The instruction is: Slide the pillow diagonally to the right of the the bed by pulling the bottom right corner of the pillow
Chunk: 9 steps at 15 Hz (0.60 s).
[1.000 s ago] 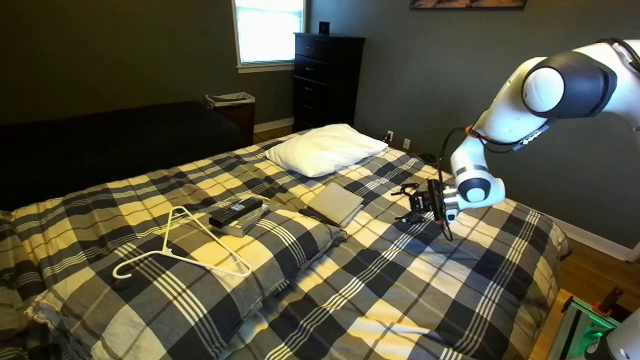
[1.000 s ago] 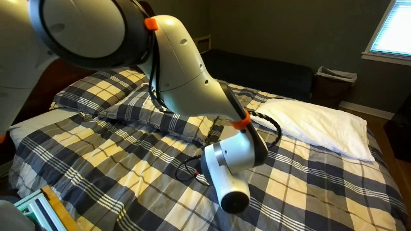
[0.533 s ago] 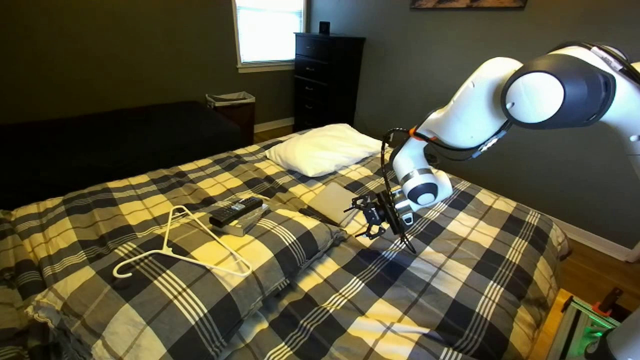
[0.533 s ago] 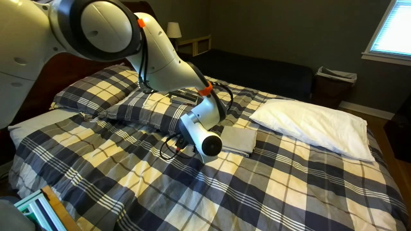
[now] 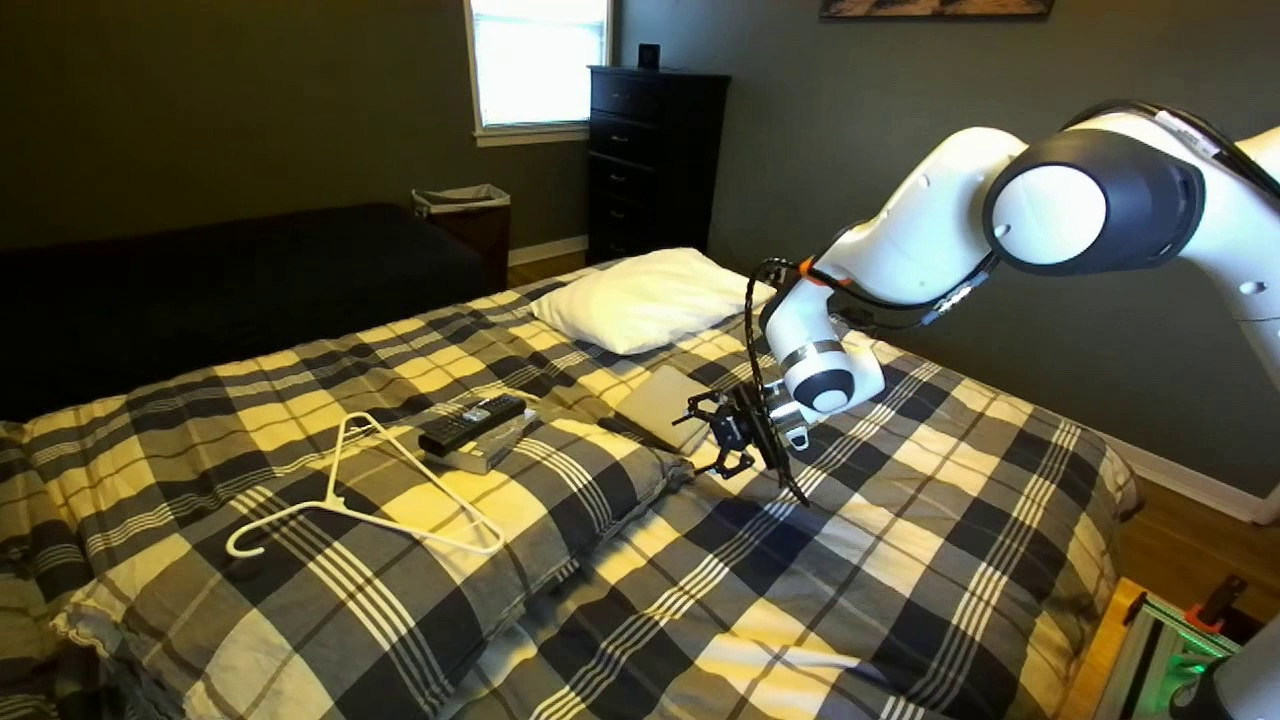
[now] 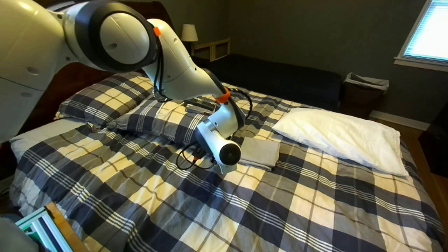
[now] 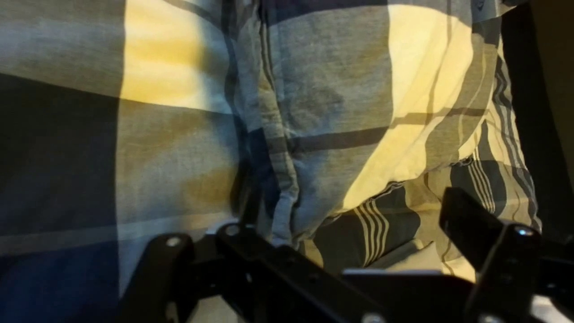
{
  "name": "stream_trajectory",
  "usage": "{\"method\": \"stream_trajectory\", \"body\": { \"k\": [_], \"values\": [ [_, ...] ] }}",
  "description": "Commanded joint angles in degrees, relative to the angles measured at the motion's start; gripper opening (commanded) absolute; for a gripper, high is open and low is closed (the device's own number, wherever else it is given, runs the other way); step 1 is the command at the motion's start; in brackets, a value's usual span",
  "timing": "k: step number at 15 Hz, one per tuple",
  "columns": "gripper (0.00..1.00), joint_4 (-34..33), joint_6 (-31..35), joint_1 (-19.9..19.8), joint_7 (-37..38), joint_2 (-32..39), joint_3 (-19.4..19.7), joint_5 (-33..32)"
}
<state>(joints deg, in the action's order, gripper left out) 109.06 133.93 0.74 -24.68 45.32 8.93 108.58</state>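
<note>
1. The gripper is held low over the bed, its black, angular fingers spread well apart.
2. In the wrist view, the nearest corner of the plaid pillow is framed between them; whether it is touched cannot be told.
3. The pillow is laid flat on the bed, puffy and roughly rectangular, its woven cover edged with a seamed, slightly crumpled border. In an exterior view it is partly hidden by the arm.
4. On the pillow, a smooth white hanger is laid, and a black remote control is rested on a flat, box-like object.
5. Just beside that corner, a folded grey cloth is set down.
6. The bed is covered by a rumpled comforter in black, grey and cream-yellow plaid. A plump, creased white pillow is placed well apart from the plaid one, and a second checked pillow is seen near a dark wooden headboard.
7. The room is bounded by grey-green walls; a bright window, a tall black dresser, a lined hamper and a white-shaded lamp are visible.
</note>
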Motion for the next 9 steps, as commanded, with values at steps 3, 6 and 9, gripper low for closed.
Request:
{"method": "stream_trajectory", "body": {
  "k": [3, 6, 9],
  "values": [
    [1.0, -12.8, 6.3, 1.9, 13.6, 7.8, -1.9, -6.6],
    [1.0, -14.0, 8.3, 3.0, 24.5, 9.5, -2.1, -17.5],
    [1.0, -14.3, 8.8, 3.5, 33.7, 10.8, -1.9, -27.1]
  ]
}}
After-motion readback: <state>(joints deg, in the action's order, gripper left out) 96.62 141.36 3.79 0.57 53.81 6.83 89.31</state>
